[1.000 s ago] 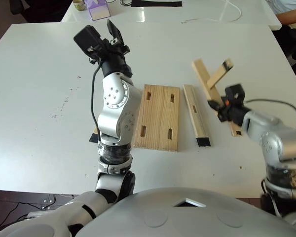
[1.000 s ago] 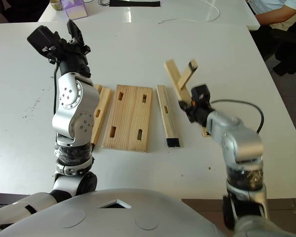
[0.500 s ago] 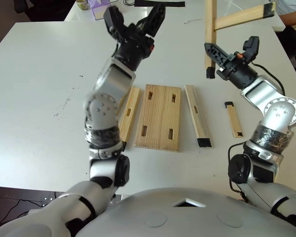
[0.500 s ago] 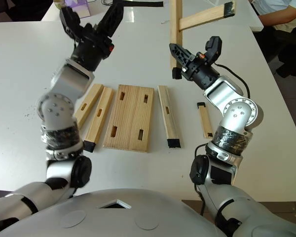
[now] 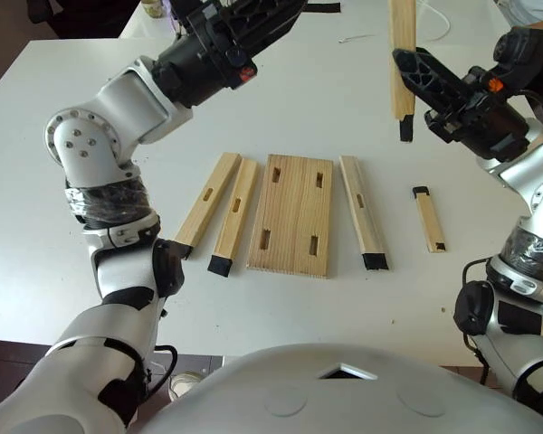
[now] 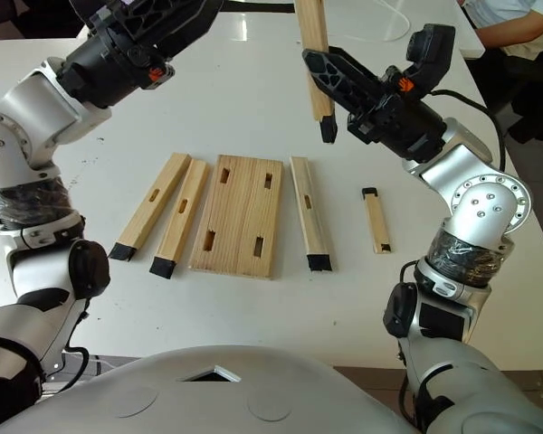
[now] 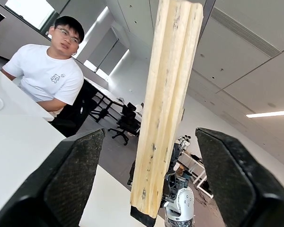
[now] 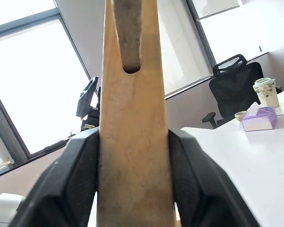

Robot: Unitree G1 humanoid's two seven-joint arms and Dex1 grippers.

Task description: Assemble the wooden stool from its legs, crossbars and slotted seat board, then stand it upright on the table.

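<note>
The raised leg [image 6: 313,54] hangs upright over the table [image 5: 63,163], clamped between both fingers of the right gripper [image 8: 132,142], black-capped end down. Its top is cut off by the frame edge. The left gripper [image 7: 150,137] is up beside it with its fingers spread wide, holding nothing; the leg lines up between them but touches neither. Below and between the grippers the seat board [image 5: 290,214] lies flat, with a pair of legs [image 5: 208,205] just to its left and a single leg [image 5: 361,212] just to its right. A short bar [image 5: 428,220] lies under the right gripper.
</note>
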